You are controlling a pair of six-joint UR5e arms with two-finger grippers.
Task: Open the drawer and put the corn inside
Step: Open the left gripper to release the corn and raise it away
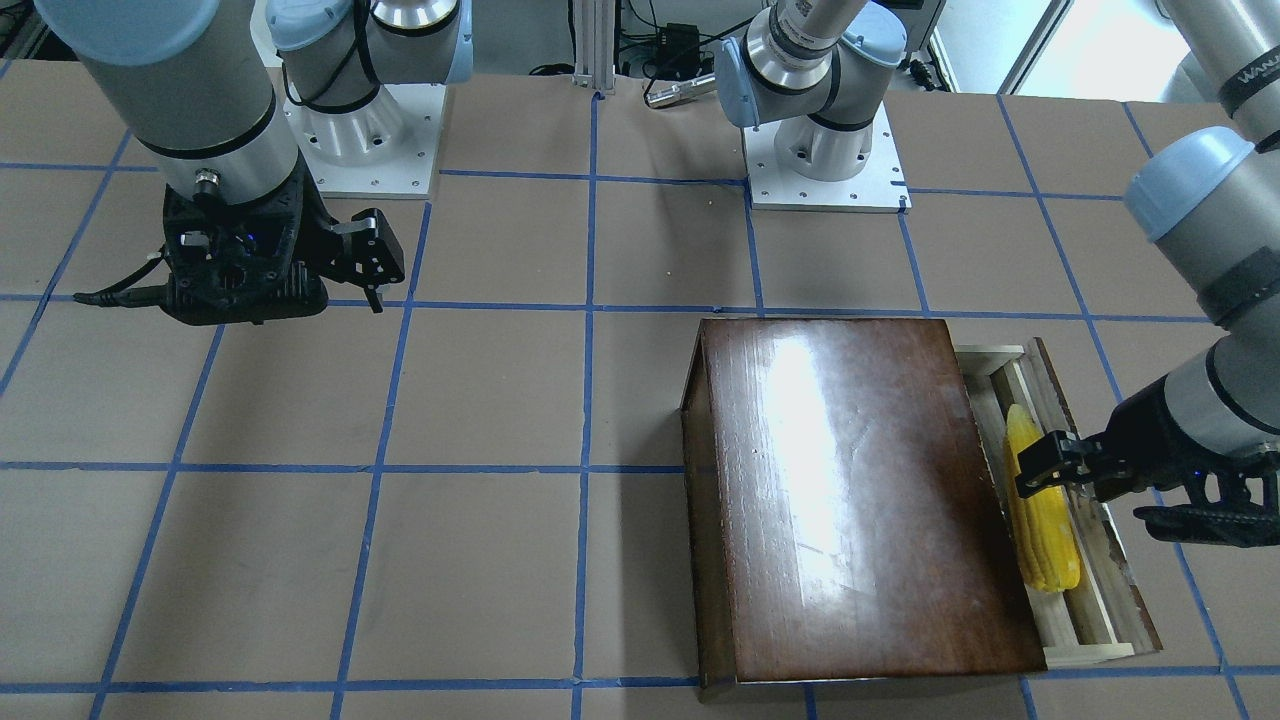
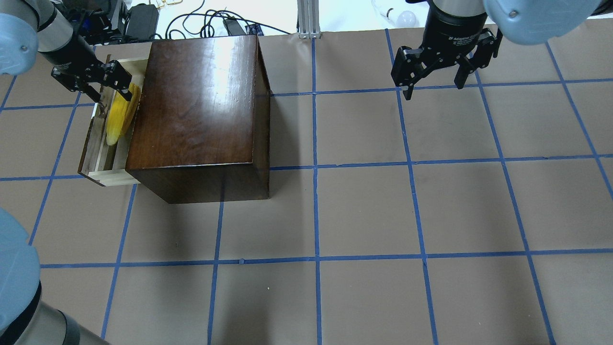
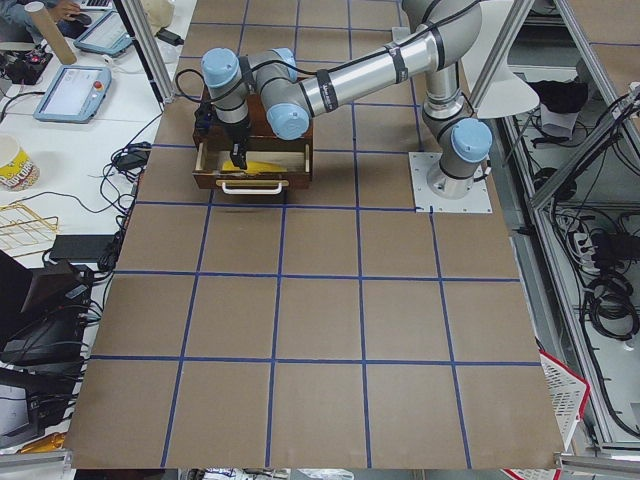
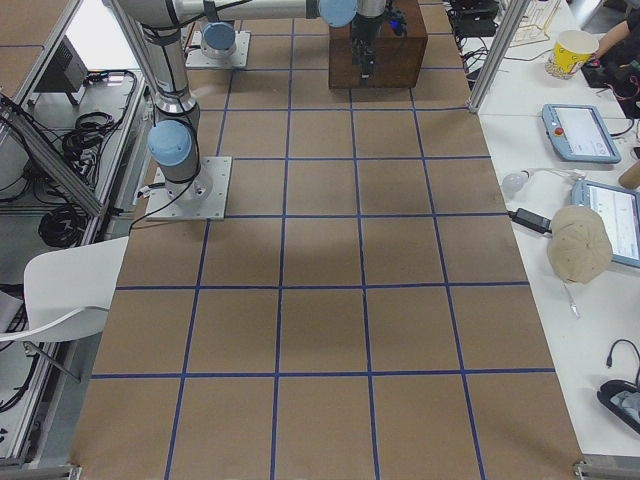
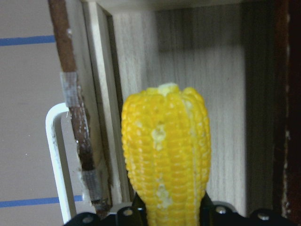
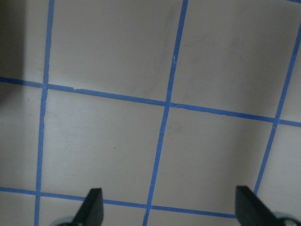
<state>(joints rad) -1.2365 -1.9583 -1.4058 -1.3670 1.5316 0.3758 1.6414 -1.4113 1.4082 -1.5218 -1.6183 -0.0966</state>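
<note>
This was a robotics lab: two arms [image 1: 810,60] stood bolted on metal plates [image 1: 870,185] to a wide table [image 3: 320,330], which was covered with brown paper and marked with a grid of blue tape [image 2: 316,167]. Aluminium posts [image 3: 142,50] framed the table. On the white benches beside it lay teach pendants [image 4: 580,132] and a paper cup [image 4: 572,50], and bundles of cables [image 3: 605,300] lay on the floor.

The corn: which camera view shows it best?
Left wrist view: the corn fills the frame, kernels sharp, released by the left gripper in the drawer. Front-facing and overhead show it small beside the cabinet; exterior left, a yellow sliver; the others, nothing.
</note>
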